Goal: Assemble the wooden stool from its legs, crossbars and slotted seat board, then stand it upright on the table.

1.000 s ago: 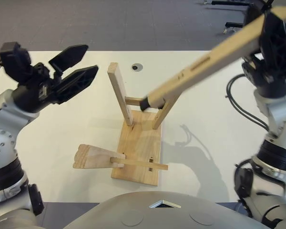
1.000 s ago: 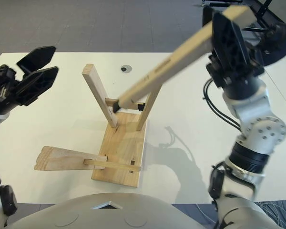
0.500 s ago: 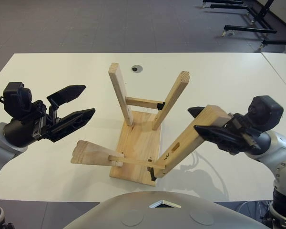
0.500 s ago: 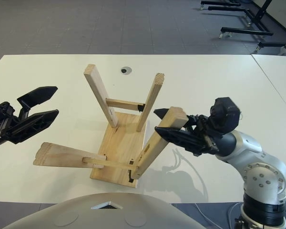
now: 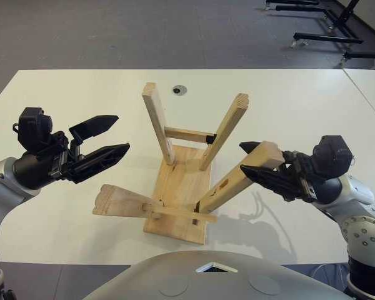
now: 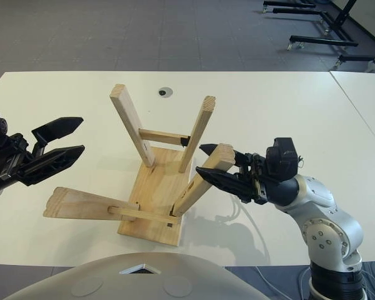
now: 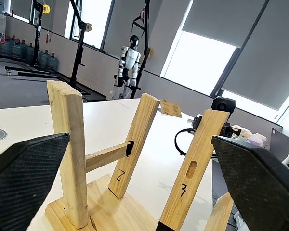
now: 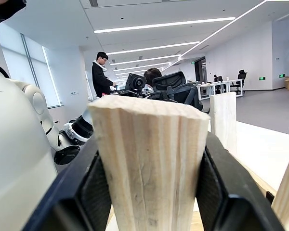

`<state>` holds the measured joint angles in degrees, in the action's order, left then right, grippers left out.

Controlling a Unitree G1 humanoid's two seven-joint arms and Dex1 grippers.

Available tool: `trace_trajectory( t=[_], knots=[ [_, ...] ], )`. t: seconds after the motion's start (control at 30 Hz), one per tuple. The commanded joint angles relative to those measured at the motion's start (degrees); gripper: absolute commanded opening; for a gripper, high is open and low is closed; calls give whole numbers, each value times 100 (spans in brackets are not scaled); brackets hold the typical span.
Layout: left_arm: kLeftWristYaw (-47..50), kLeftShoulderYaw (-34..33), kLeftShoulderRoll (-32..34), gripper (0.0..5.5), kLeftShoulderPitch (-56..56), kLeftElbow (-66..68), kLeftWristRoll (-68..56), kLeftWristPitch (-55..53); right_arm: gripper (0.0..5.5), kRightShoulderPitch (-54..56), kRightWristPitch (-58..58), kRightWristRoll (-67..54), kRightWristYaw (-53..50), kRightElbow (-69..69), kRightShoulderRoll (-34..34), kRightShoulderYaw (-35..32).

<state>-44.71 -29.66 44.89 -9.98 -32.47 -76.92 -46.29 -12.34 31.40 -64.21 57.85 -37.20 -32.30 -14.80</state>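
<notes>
Right gripper [image 5: 245, 158] clamps a tilted leg [image 5: 232, 183], foot at seat board's [image 5: 178, 187] near corner. Left gripper [image 5: 120, 132] spread wide, holding nothing.

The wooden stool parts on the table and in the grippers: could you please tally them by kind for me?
Legs: 4 (left upright leg, right upright leg, held leg in the right gripper, near-left leg)
Crossbars: 2 (far crossbar, near crossbar)
Seat board: 1
Total: 7
</notes>
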Motion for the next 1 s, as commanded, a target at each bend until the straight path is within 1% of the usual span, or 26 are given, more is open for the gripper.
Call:
trace_trajectory(
  t=[0.03, 0.17, 0.33, 0.43, 0.83, 1.0],
  knots=[
    [77, -7, 64, 540, 23, -19, 65, 34, 204, -33, 148, -273, -62, 6, -170, -88],
    [90, -22, 50, 540, 3, -11, 79, 67, 204, -24, 201, -455, -152, -14, -228, -121],
    [74, 59, 52, 540, 76, 28, 145, 106, 204, -158, 122, -369, -317, -125, -13, 176],
    [47, 59, 74, 540, 86, 41, 187, 96, 204, -193, 92, -459, -409, -206, 50, 234],
    [-11, 78, 63, 540, 109, 50, 274, 107, 204, -160, -26, 85, -196, 21, -212, 402],
    [-67, 110, 54, 540, 79, 17, 339, 110, 204, -4, -129, 142, -343, 84, -148, 389]
  ],
)
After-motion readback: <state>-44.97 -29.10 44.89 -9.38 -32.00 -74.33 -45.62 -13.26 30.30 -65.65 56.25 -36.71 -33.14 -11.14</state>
